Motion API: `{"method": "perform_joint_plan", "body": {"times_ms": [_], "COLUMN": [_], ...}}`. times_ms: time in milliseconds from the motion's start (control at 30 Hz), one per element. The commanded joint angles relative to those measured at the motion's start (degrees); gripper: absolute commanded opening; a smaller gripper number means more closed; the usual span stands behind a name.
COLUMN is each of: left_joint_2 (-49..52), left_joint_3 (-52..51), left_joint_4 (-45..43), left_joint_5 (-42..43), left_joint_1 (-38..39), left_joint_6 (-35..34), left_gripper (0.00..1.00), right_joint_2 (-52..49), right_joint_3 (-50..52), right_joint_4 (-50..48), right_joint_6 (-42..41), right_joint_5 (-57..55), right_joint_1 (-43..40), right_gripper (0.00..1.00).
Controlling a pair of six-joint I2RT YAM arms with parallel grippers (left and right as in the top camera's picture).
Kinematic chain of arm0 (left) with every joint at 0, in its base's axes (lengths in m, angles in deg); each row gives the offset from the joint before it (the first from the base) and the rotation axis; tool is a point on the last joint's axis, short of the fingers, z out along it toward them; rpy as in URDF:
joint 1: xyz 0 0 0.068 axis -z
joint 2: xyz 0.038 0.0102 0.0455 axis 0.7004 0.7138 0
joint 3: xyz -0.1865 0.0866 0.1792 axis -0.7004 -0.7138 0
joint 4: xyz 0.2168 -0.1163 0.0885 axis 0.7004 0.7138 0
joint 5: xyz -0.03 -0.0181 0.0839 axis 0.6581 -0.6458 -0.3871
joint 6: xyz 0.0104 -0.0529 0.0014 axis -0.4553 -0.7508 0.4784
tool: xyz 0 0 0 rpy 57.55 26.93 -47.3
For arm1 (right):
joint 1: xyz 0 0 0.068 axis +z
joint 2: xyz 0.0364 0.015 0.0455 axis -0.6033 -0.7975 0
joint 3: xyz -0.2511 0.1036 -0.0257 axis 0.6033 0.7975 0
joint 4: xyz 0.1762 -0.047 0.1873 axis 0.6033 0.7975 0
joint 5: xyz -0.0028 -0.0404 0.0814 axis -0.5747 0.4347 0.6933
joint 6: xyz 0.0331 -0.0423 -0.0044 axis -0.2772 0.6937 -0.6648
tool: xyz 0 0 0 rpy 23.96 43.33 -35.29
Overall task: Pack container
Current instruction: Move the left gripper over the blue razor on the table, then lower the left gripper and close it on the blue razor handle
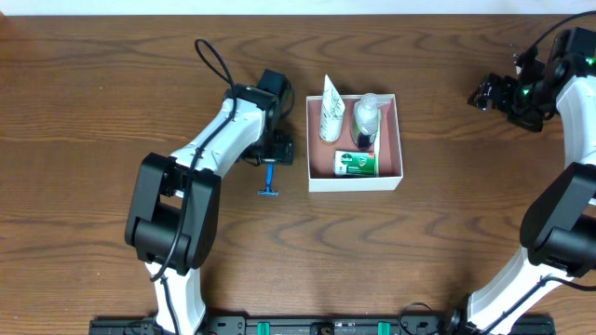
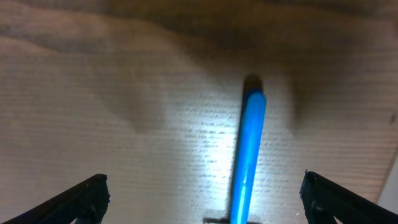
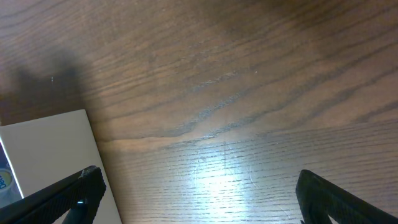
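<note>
Dark brown table point(image 1: 93, 74) with fine wood grain. Near its middle, a box point(image 1: 354, 183), white walls, dusty pink-brown inside. In it: a green packet point(image 1: 356, 164) with white lettering, a white tube point(image 1: 331, 112) with dark print, a clear bottle point(image 1: 366, 116). Bright blue razor point(image 1: 269, 179). White left arm point(image 1: 209, 144) and right arm point(image 1: 577, 121), black joints.

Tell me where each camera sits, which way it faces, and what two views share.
Overhead: above the table, looking straight down; left arm, right arm, the container and a blue razor show.
Left wrist: on the left arm, looking down at the razor; open left gripper at the bottom corners.
Right wrist: on the right arm, looking down at the table and a container corner; open right gripper below.
Shared: overhead and left wrist show the razor.
</note>
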Motion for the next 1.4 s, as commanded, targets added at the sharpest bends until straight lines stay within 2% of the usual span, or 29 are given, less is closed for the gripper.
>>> {"method": "perform_joint_plan", "body": {"times_ms": [0, 1267, 1367], "left_joint_2": [0.15, 0.83, 0.90], "left_joint_3": [0.46, -3.17, -3.43], "left_joint_4": [-0.44, -4.72, -4.66], "left_joint_5": [2.97, 3.15, 3.15], "left_joint_1": [-1.95, -0.72, -0.72], "left_joint_6": [1.44, 2.21, 2.21], "left_gripper": [0.98, 0.94, 0.89], "right_joint_2": [0.09, 0.09, 0.09], "right_joint_3": [-1.07, -1.07, -1.07], "right_joint_4": [-0.11, -0.11, -0.11], "right_joint_6": [0.46, 0.46, 0.46], "right_joint_5": [0.02, 0.02, 0.02], "right_joint_1": [-0.26, -0.26, -0.26], "right_gripper": [0.99, 0.99, 0.99]}}
